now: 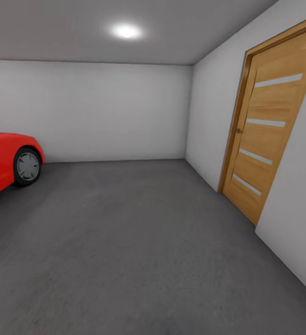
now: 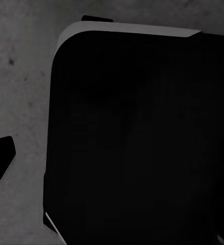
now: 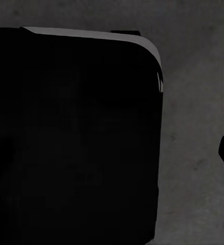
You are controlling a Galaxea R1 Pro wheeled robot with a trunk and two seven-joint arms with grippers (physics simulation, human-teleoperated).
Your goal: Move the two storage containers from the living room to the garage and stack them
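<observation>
both wrist views look down past a big rounded black part of the robot (image 2: 142, 143) onto dark grey speckled concrete floor (image 1: 125, 251), the grippers' opening impossible to judge, while ahead the white-walled garage (image 1: 92, 111) holds a red car (image 1: 8, 160) and a slatted wooden door (image 1: 269, 125).

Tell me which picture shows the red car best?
The head view. The red car sits at the left edge there, with its front end and one wheel on the grey floor. The two wrist views look down at speckled grey floor and a big black robot part, so they give nothing of the car.
</observation>
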